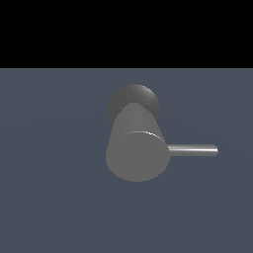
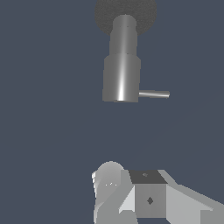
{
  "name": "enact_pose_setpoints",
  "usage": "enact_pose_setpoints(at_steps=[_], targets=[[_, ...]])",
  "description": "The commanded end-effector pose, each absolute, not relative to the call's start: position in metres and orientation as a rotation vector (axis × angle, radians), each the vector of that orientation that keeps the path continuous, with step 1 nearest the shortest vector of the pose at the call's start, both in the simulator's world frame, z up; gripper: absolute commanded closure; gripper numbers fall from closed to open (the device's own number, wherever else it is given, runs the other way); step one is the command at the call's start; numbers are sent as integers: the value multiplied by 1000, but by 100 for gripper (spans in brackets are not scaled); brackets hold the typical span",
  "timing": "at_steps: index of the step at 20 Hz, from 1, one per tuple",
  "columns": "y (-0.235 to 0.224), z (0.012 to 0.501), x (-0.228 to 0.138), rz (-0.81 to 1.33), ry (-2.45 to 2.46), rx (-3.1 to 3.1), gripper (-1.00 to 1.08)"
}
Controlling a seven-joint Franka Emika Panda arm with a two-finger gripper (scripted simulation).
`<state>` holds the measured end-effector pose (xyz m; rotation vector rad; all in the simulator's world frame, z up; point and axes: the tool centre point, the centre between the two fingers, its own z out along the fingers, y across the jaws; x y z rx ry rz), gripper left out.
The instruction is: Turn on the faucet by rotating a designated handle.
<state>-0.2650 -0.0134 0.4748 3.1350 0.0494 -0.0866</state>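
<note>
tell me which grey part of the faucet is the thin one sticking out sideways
The handle: a thin straight rod jutting from the side of the thick cylinder of the faucet, toward the exterior view's right.

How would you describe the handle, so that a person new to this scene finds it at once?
Find the faucet, a thick grey cylinder with a flat round face. From its side, toward the exterior view's right, sticks the handle. It is the only thin, shiny, straight rod there.

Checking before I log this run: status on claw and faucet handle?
Claw partly in wrist view, well short of faucet, open or shut unclear. Handle untouched, sticking out toward the exterior view's right. Nothing in the way.
</note>
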Motion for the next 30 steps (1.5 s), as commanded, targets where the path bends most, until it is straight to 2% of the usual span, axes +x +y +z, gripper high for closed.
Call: enact_pose_setpoints(at_steps=[1,10,16,24,30], targets=[[-13,475,-265,-87,49,3135,108],[-19,466,-264,-138,81,3126,108],[-20,469,-261,-95,87,3176,108],[-22,483,-255,75,94,3334,108],[-31,505,-247,333,89,3517,108]])
